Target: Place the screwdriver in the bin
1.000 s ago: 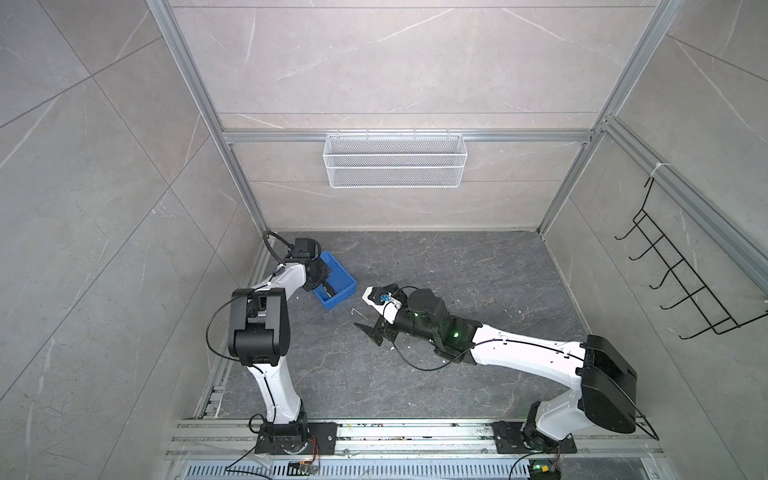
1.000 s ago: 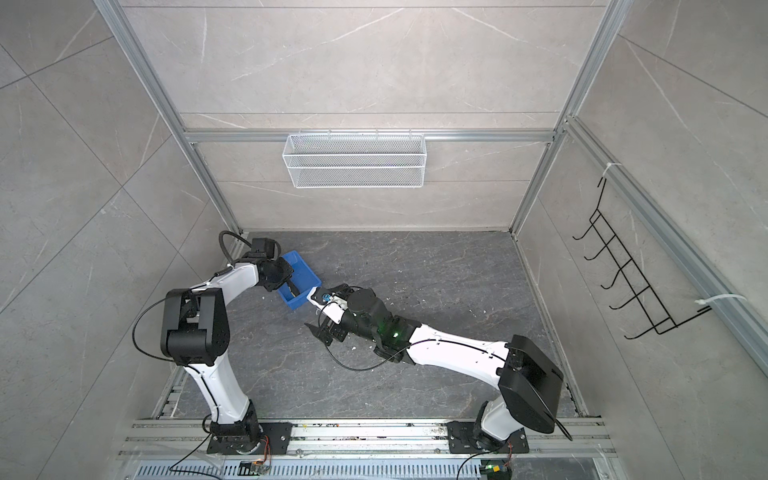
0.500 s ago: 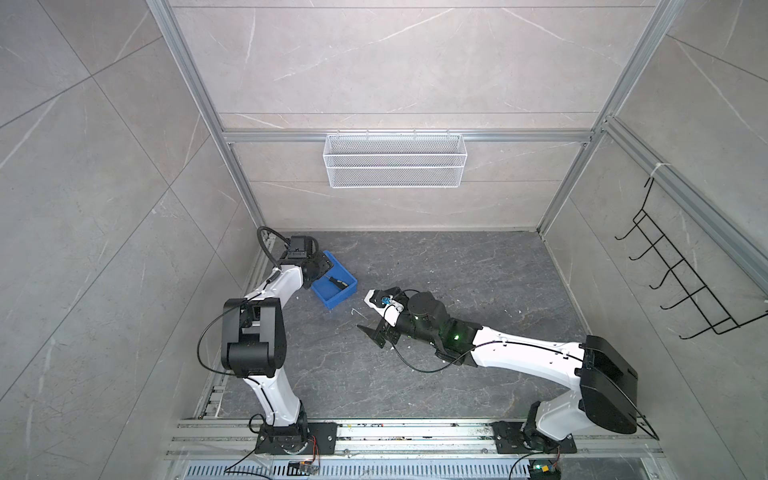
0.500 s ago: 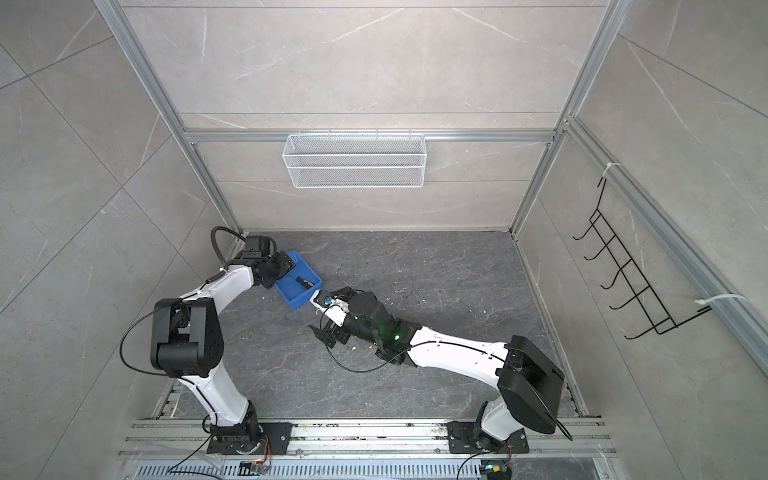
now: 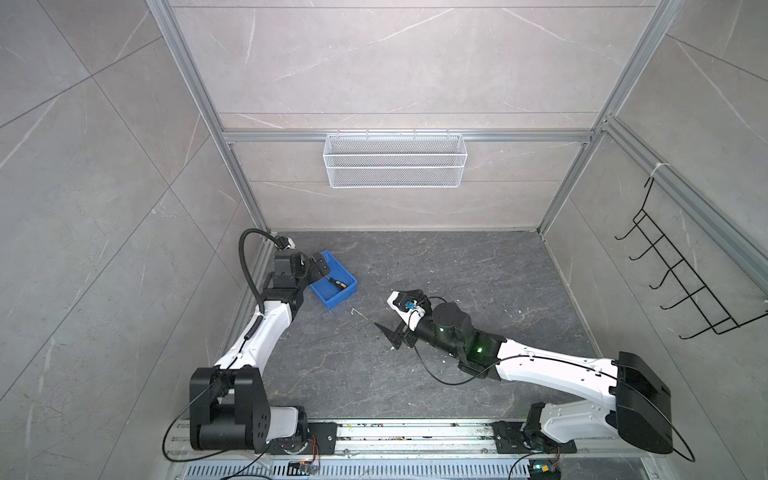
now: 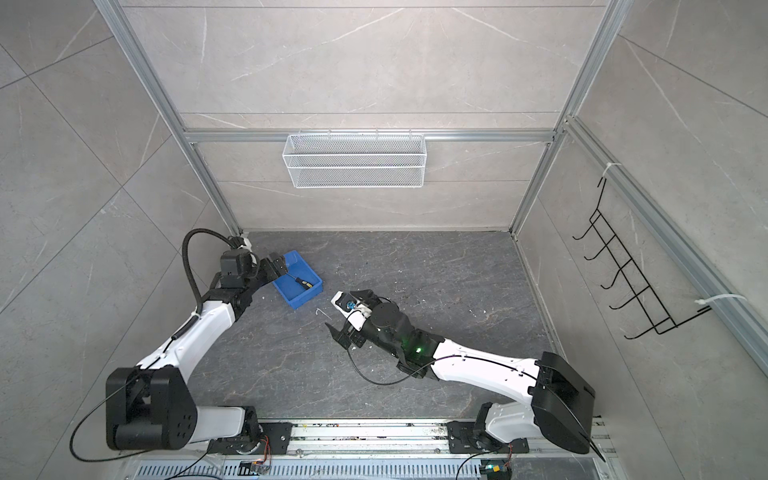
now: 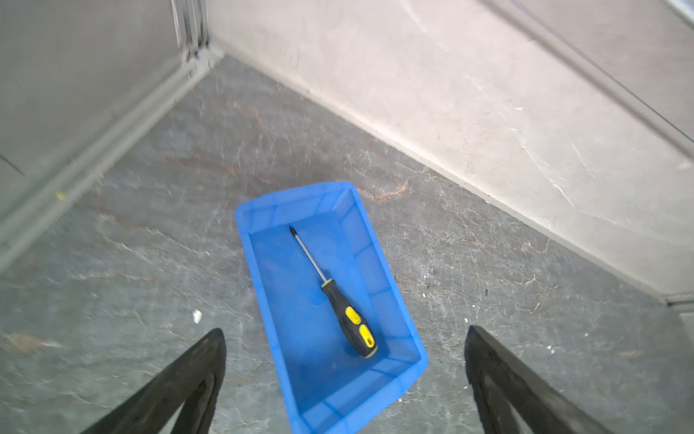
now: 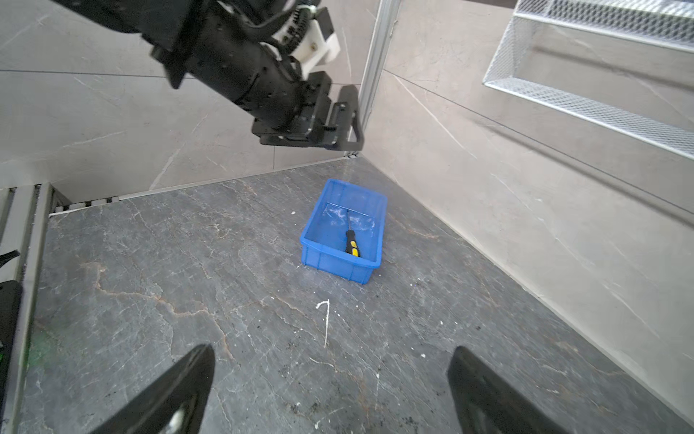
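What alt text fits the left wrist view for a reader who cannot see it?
A black-and-yellow screwdriver lies flat inside a blue plastic bin on a dark grey stone-look tabletop. The left gripper is open and empty, its black fingers framing the bin's near end; pale walls meet behind.

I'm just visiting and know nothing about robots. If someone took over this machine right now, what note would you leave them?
Left gripper: jaws open, empty, raised near the bin.
Right gripper: jaws open, empty, over bare floor, apart from the bin.
Screwdriver: lying flat inside the bin, nothing touching it.
Done: the screwdriver is in the bin.
Left: probably only pulling both arms back.
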`<state>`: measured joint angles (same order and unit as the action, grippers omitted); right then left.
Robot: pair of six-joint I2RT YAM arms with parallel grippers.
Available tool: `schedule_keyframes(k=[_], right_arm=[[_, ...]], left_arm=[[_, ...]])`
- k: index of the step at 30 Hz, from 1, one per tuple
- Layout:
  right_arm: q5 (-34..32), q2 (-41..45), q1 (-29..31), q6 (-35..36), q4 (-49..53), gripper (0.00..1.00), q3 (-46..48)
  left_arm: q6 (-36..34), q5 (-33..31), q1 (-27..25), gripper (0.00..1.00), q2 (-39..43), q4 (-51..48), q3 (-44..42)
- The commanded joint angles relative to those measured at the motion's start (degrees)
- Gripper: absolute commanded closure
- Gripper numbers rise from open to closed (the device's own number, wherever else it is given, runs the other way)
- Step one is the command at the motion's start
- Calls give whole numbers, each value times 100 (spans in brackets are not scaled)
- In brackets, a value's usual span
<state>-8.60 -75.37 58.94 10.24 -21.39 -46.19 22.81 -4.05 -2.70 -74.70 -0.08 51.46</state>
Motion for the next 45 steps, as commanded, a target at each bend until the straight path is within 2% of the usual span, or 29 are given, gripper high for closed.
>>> schedule_keyframes(k=[1,6,11,20,22,27,29,34,37,39,45], right_arm=[[-650,445,-120,-289,-330,1,442],[-1206,1197,-652,-436,-470,1,1235],[-1363,1798,-1846,-683,-580,1,2036],[-1812,1727,-3371,-359,-1283,1,3008],[-1705,1463,-3726,-436,-1649,1,3136],[-992,376,-4501,-638,-2626,1,3179],[-727,-51,-4708,-777,-2959,1,3124],[128,-1178,-5064,-877,-3450,1,2831],[429,-1124,-5217,-940,-2938,1,2618],[452,-1183,-5253,-983,-2921,1,2549],[456,-1181,-5267,-969,-2914,1,2556]], left_arm=[[-1264,-226,-20,0,509,905,-552],[-2319,88,-22,0,1071,1987,-1769],[-2273,-76,-20,0,1331,2761,-2770],[-2358,-315,-14,0,973,3742,-3714],[-2356,-494,-11,0,716,4087,-3745],[-2526,-383,-7,0,126,4428,-3482],[-2647,-433,3,0,-184,4666,-3409],[-2445,-434,217,0,-998,5178,-3266],[-2321,-265,385,0,-1193,5191,-3181],[-2233,-163,473,0,-1158,4857,-3057],[-2217,-111,518,0,-1135,4845,-3078]])
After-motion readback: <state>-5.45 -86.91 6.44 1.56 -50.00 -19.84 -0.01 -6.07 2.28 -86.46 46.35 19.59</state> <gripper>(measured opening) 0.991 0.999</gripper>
